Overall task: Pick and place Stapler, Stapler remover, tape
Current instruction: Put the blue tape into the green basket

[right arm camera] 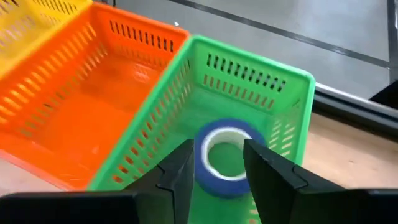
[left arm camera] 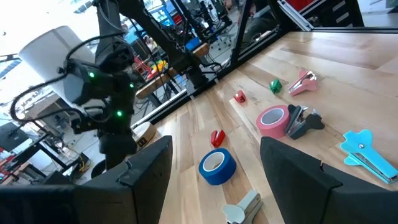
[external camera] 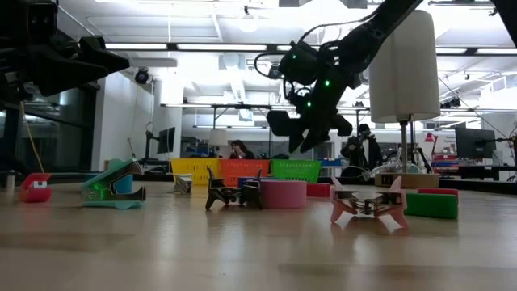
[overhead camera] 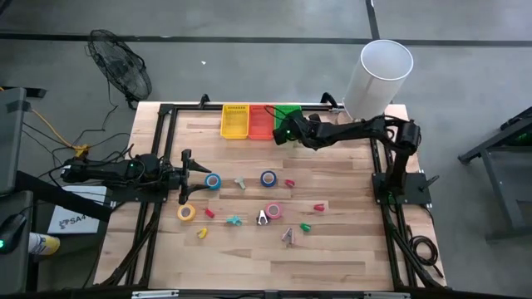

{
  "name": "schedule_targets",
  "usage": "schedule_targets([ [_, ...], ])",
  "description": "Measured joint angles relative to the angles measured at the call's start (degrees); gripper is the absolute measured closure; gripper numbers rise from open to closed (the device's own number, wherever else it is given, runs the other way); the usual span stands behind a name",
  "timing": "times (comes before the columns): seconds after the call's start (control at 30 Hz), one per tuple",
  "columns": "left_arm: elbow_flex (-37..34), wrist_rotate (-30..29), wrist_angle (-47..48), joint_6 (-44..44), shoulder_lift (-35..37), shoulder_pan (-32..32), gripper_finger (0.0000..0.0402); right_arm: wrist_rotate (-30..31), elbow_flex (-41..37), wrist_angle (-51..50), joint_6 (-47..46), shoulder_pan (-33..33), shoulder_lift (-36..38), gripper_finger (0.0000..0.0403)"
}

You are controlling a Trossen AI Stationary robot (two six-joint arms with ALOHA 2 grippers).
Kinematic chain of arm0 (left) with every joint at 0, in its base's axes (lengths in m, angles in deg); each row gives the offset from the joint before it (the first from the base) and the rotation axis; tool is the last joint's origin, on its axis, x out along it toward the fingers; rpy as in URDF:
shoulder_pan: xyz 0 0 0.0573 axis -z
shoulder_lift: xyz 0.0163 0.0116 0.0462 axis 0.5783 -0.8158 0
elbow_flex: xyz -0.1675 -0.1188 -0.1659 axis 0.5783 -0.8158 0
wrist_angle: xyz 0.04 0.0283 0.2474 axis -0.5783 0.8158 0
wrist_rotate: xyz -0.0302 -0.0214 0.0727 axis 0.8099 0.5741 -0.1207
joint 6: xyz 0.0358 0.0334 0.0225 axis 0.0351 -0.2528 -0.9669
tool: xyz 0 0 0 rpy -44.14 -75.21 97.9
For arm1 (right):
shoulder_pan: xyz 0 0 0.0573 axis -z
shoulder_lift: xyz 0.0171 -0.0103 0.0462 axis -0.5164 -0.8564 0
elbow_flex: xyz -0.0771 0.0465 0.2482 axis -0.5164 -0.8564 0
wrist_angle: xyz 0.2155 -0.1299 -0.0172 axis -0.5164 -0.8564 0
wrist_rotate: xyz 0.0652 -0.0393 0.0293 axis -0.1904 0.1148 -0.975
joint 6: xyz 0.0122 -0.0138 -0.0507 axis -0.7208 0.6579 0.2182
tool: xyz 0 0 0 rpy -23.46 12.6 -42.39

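Pink staple remover [external camera: 367, 204] sits nearest on the table's front, with pink tape [overhead camera: 273, 212], yellow tape [overhead camera: 186, 213] and two blue rolls [overhead camera: 213, 181] [overhead camera: 268, 178] spread mid-table. Left gripper [overhead camera: 204, 169], fingers apart and empty, waits beside one blue roll. Farther back, right gripper [right arm camera: 216, 167] hangs over the green basket [right arm camera: 283, 84], fingers parted above a blue tape roll [right arm camera: 225, 155] inside it.

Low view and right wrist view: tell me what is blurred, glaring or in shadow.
Low view: ceiling lights glare white, the right hand is a dark silhouette against them, and the nearest tabletop is soft. Right wrist view: the blue tape roll in the green basket is slightly blurred.
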Motion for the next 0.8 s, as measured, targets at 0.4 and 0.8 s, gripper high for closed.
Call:
schedule_targets([
  [0.4, 0.0, 0.0, 0.0, 0.0, 0.0, 0.0, 0.0163, -23.17, 0.02, -0.16, 13.7, -1.85, 4.86, 0.0273],
  [0.8, 0.0, 0.0, -0.02, 0.0, -0.01, -0.01, 0.0163, -38.4, 0.02, -0.94, 35.98, -9.74, 4.84, 0.0272],
])
